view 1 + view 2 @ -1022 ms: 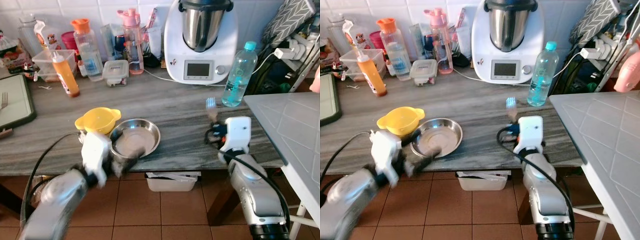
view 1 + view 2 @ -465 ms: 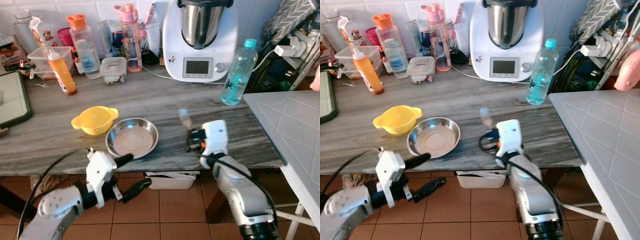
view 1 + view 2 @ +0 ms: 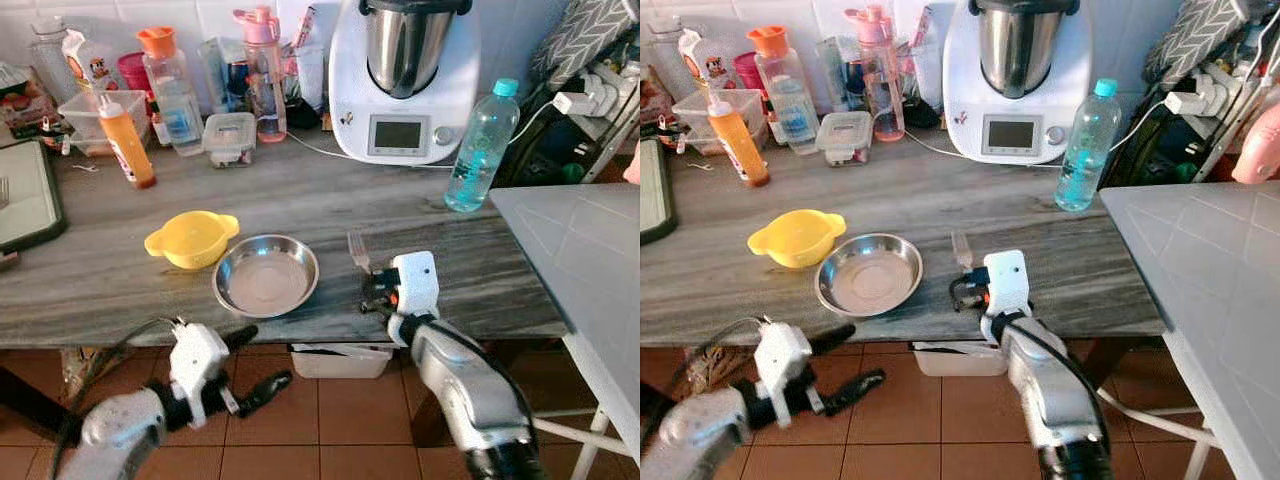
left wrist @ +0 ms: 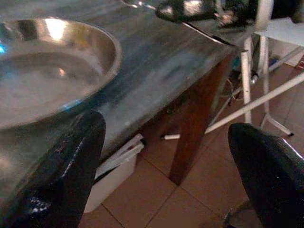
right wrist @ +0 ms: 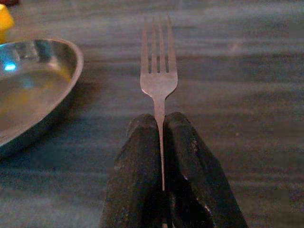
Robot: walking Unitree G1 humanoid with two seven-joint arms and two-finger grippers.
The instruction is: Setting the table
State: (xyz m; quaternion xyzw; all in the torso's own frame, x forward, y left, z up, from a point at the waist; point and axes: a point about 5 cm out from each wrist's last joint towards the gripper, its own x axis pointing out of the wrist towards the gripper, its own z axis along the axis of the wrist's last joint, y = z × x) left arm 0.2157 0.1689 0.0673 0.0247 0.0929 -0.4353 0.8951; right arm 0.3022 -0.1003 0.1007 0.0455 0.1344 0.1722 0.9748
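A round steel plate (image 3: 265, 275) lies near the front edge of the grey wooden table (image 3: 300, 205), with a yellow bowl (image 3: 191, 239) touching its left side. My right gripper (image 3: 370, 290) is shut on a metal fork (image 3: 358, 251) and holds it low over the table just right of the plate, tines pointing away from me. In the right wrist view the fork (image 5: 158, 76) sticks out from between the closed fingers (image 5: 137, 161). My left gripper (image 3: 262, 358) is open, below the table's front edge under the plate (image 4: 52, 71).
At the back stand an orange sauce bottle (image 3: 128, 146), several drink bottles (image 3: 262, 70), a small lidded box (image 3: 229, 138), a white kitchen machine (image 3: 404, 80) and a clear water bottle (image 3: 480, 147). A grey board (image 3: 575, 260) juts in at right. A white bin (image 3: 338, 362) sits under the table.
My right gripper has brought the fork left and down, from mid-table to just beside the plate. My left gripper has let go of the plate and dropped below the table edge.
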